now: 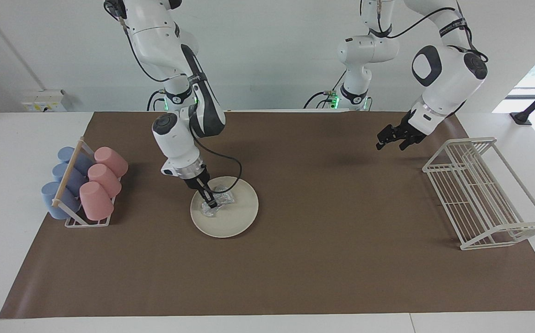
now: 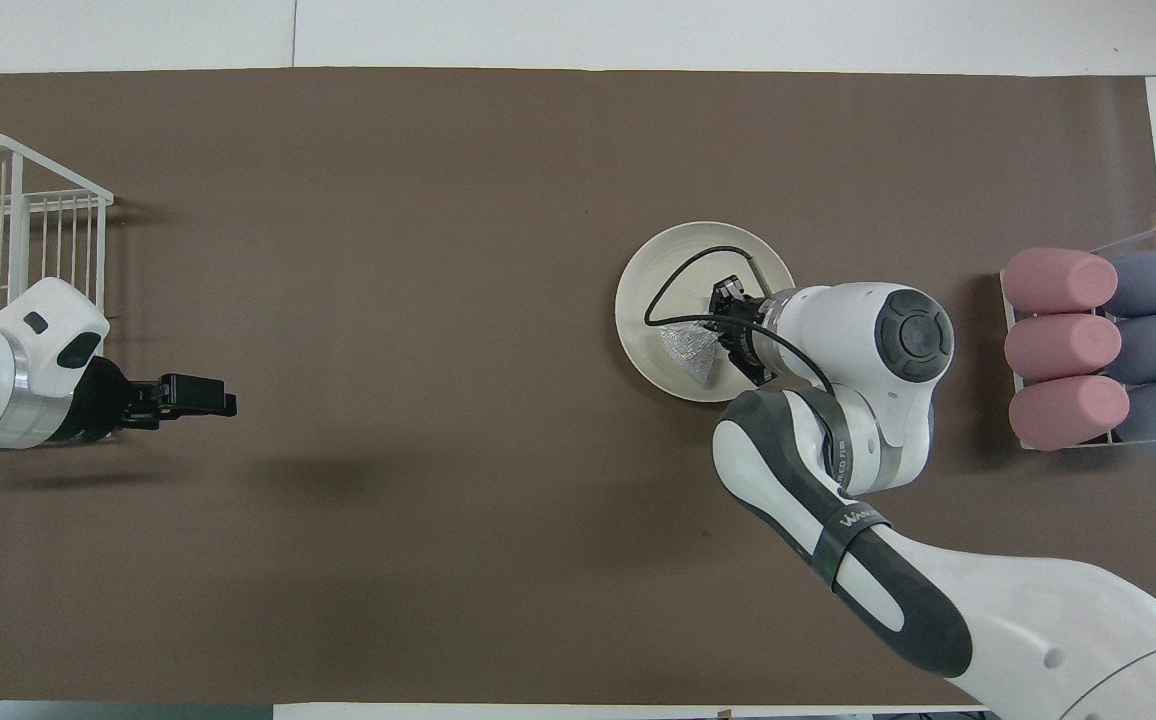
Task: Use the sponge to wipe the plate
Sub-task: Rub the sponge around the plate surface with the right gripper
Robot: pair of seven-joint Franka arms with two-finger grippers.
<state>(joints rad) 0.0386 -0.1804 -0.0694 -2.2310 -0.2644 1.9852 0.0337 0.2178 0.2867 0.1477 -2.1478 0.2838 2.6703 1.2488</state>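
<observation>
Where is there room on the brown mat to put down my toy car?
The widest bare stretch of the brown mat lies between the plate and the white wire rack. The strip farthest from the robots is bare too. It is crowded at the plate, where the right pincer presses the sponge, and by the cup rack. The left pincer waits above the mat.
</observation>
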